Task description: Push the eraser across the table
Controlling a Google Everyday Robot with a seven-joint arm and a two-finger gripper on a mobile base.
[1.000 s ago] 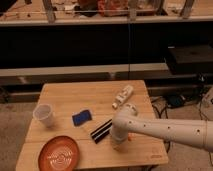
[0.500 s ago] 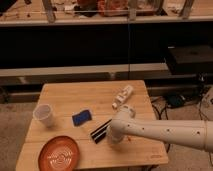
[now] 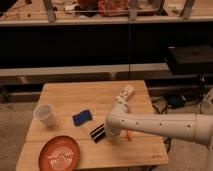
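The eraser (image 3: 98, 132), a small black block with white stripes, lies on the front middle of the light wooden table (image 3: 75, 95). My white arm reaches in from the right. My gripper (image 3: 111, 130) is at its end, low over the table and right against the eraser's right end. The arm's end covers the fingers.
A blue sponge-like block (image 3: 81, 118) lies just behind the eraser. A clear plastic cup (image 3: 44, 115) stands at the left and an orange plate (image 3: 60, 154) at the front left. An orange carrot (image 3: 129, 135) shows under the arm. A white elongated object (image 3: 125, 95) lies behind the gripper.
The arm's end has moved a little to the left, closing on the eraser. The eraser has shifted slightly left. The other objects have not moved.
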